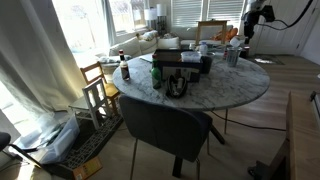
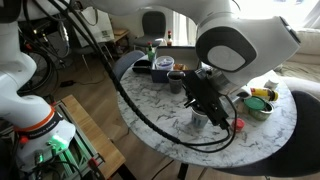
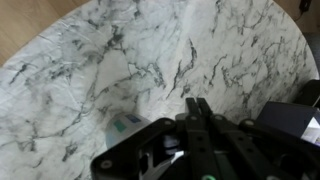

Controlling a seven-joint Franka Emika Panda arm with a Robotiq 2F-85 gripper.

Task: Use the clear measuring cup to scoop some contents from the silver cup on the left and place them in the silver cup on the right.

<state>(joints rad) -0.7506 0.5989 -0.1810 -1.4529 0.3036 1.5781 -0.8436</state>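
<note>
My gripper [image 2: 206, 103] hangs low over the marble table [image 2: 160, 120], right above a silver cup [image 2: 199, 119]. A second silver cup [image 2: 177, 79] stands farther back by a black box. In the wrist view the two fingers [image 3: 197, 108] are pressed together. A pale piece with small blue and green marks [image 3: 128, 126] shows just beside and under them; it looks like the silver cup, mostly hidden by the gripper body. In an exterior view the gripper [image 1: 248, 41] is at the table's far edge over a silver cup [image 1: 232, 56].
A bowl with orange and green items [image 2: 260, 105] and a small red object [image 2: 238, 124] sit close to the gripper. Black boxes [image 1: 181, 62], bottles [image 1: 125, 69] and a green bottle [image 1: 156, 76] stand mid-table. Chairs [image 1: 165, 125] surround the table.
</note>
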